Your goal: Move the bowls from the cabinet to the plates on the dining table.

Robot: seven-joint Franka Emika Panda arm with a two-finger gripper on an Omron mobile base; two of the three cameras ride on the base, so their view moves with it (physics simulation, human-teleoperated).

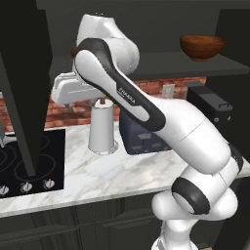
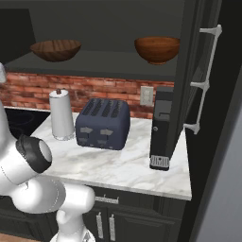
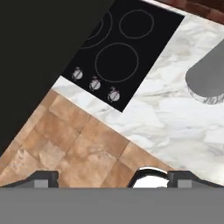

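Both wooden bowls (image 2: 157, 49) wait on the cabinet shelf (image 2: 108, 66); the gripper (image 3: 113, 178), wide open and empty, must next reach up to one.

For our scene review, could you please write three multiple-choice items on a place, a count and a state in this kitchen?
1. Where are the bowls? A on the cabinet shelf; B on the counter; C on the stove.
2. How many bowls show? A one; B two; C three.
3. How is the gripper? A shut on a bowl; B open and empty; C shut on the toaster.

Answers: 1 A, one bowl and the other bowl sit on the dark cabinet shelf above the toaster. 2 B, two in the right base view. 3 B, the gripper fingertips stand wide apart over floor and counter.
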